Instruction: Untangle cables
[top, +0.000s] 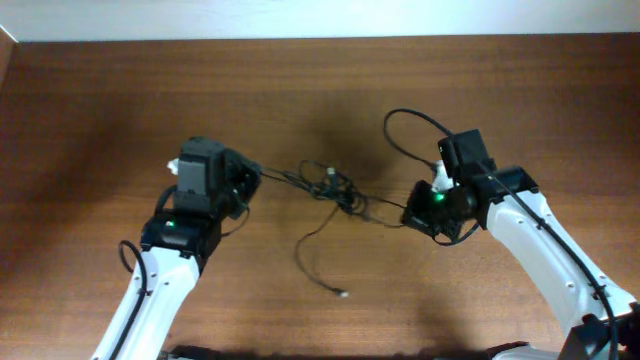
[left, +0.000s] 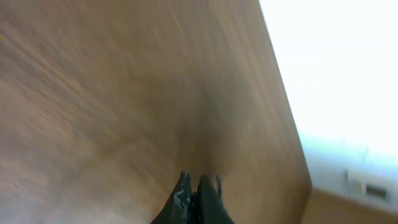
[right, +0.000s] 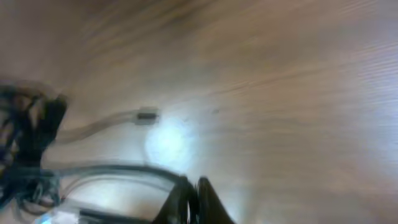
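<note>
The cables (top: 332, 187) are thin black cords knotted together at mid-table. One strand runs taut leftward into my left gripper (top: 247, 181), which is shut on it. In the left wrist view that gripper (left: 194, 185) shows only closed fingers over blurred wood. Another strand leads right into my right gripper (top: 411, 216), also shut on a cable. The right wrist view has this gripper (right: 194, 186) closed with a black cord (right: 112, 169) curving into it. The knot (right: 28, 134) lies at the left there. A small plug (right: 147, 115) rests on the wood.
A loose cord hangs down from the knot and ends in a plug (top: 343, 293) near the table's front. A cord loop (top: 400, 115) arcs behind the right arm. The brown table (top: 100, 100) ends at a white wall (left: 336, 74) at the back.
</note>
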